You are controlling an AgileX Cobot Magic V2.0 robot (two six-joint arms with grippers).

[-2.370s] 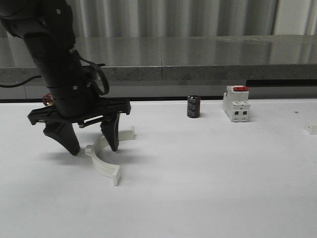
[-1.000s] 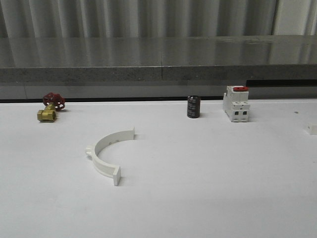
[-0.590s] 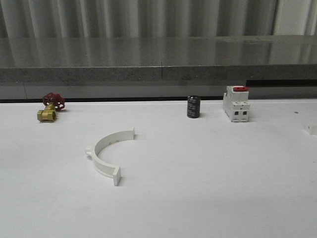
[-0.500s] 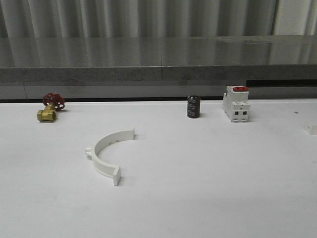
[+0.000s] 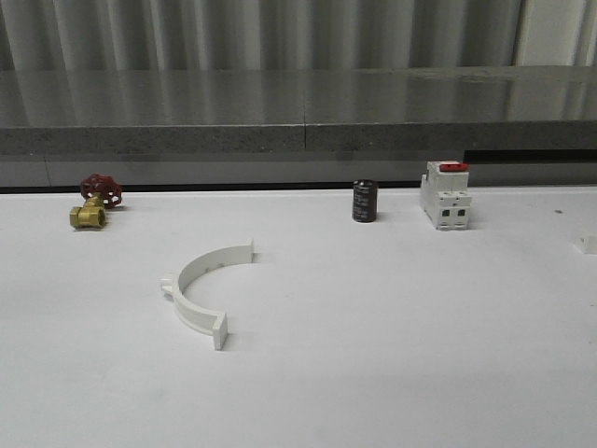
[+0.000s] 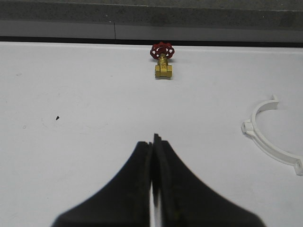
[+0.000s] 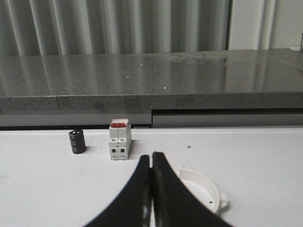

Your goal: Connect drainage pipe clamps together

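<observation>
One white half-ring drainage pipe clamp (image 5: pixel 201 289) lies flat on the white table, left of centre, with its open side facing right. The same clamp (image 6: pixel 272 137) appears at the edge of the left wrist view, well off to the side of my left gripper (image 6: pixel 152 139), which is shut with nothing in it. A second white half-ring clamp (image 7: pixel 206 187) lies on the table just behind my right gripper (image 7: pixel 151 155), partly hidden by its fingers. That gripper is shut and empty too.
A brass valve with a red handwheel (image 5: pixel 96 202) stands at the back left. A black cylinder (image 5: pixel 364 201) and a white breaker with a red top (image 5: pixel 445 195) stand at the back right. A small white piece (image 5: pixel 588 244) lies at the right edge. A grey ledge (image 5: pixel 308 112) runs behind the table.
The left arm, which stood open over the left clamp 2.4 s ago, has pulled out of the front view. The clamp lies where it was, and nothing has moved in the last second.
</observation>
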